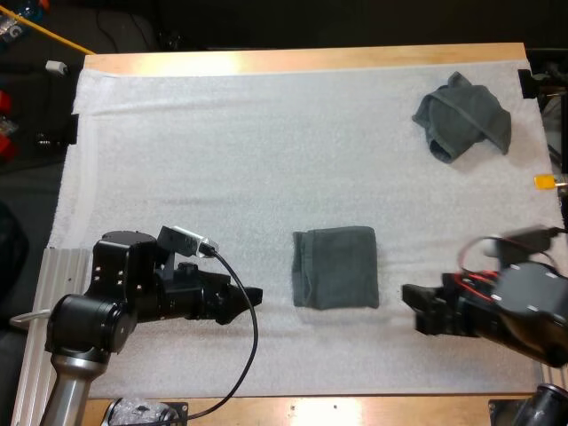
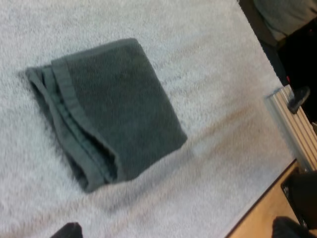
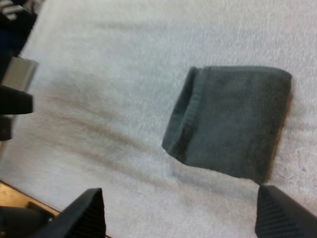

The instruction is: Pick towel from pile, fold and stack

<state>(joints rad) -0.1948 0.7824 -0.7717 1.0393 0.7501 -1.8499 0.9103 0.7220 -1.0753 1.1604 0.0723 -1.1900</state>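
A dark grey-green towel (image 1: 335, 266) lies folded into a flat rectangle on the white mat (image 1: 248, 151), near the front middle. A second towel (image 1: 461, 115), crumpled, sits at the far right of the mat. My left gripper (image 1: 253, 297) hovers high just left of the folded towel (image 2: 109, 109), its fingertips (image 2: 67, 231) wide apart and open, holding nothing. Just right of the same towel (image 3: 230, 124) is my right gripper (image 1: 413, 306), also open, its fingers (image 3: 84, 215) spread clear of the cloth. The left gripper (image 3: 15, 101) shows beyond the towel in the right wrist view.
An aluminium rail (image 1: 67, 266) runs along the mat's left side, and another rail (image 2: 292, 124) lies by the right arm's base. The wooden table edge (image 1: 311, 60) borders the mat at the back. Bare mat spans the middle and left.
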